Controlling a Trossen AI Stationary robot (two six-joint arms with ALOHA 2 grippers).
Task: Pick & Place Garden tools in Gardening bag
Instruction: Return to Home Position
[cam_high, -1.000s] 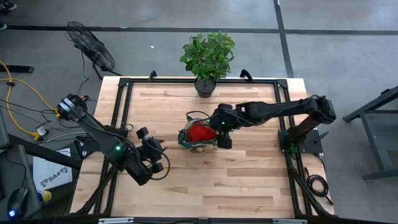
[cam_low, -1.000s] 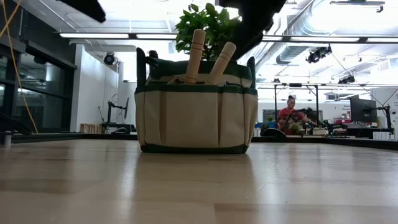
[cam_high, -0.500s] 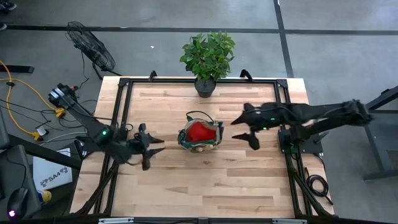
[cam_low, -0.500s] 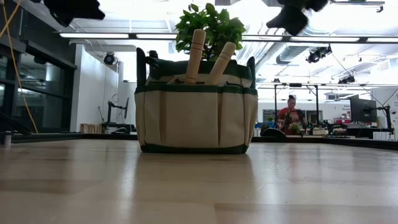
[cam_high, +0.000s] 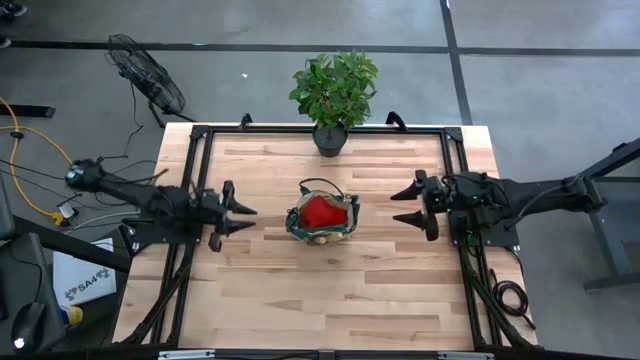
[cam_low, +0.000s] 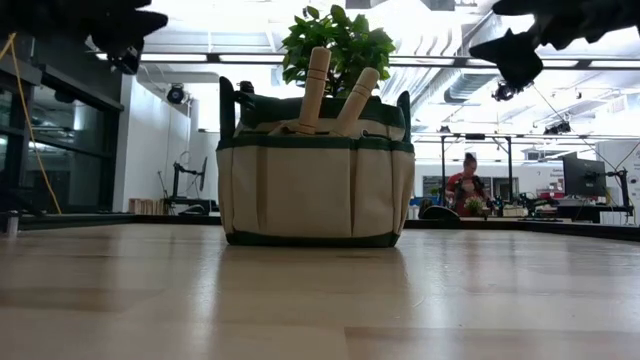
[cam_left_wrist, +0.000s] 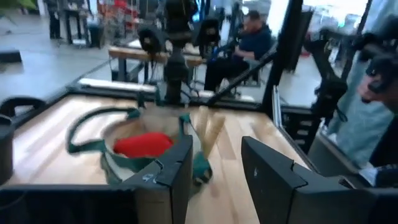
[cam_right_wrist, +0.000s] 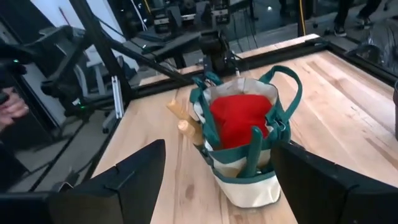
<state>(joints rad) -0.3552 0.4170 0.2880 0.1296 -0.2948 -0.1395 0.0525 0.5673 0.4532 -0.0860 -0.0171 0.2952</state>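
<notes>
The tan gardening bag (cam_high: 321, 218) with green trim stands upright on its base at the table's middle. A red soft bundle (cam_right_wrist: 239, 118) fills its mouth, and two wooden tool handles (cam_low: 335, 95) stick up out of it. My left gripper (cam_high: 248, 219) hangs open and level to the bag's left, pointing at it, with nothing between its fingers. To the bag's right, my right gripper (cam_high: 394, 208) is also open and holds nothing, pointing at the bag. Both are clear of the bag and above the table. No loose tools lie on the table.
A potted green plant (cam_high: 334, 95) stands at the middle of the far edge. Black frame rails (cam_high: 195, 160) run along the table's sides. Bare wood lies all around the bag. A person (cam_low: 468, 185) sits in the room beyond.
My right gripper has drawn back from above the bag toward the table's right edge, tipping up from pointing down to near level. My left gripper has pulled toward the far-left and swung up to level. The bag has stayed put.
</notes>
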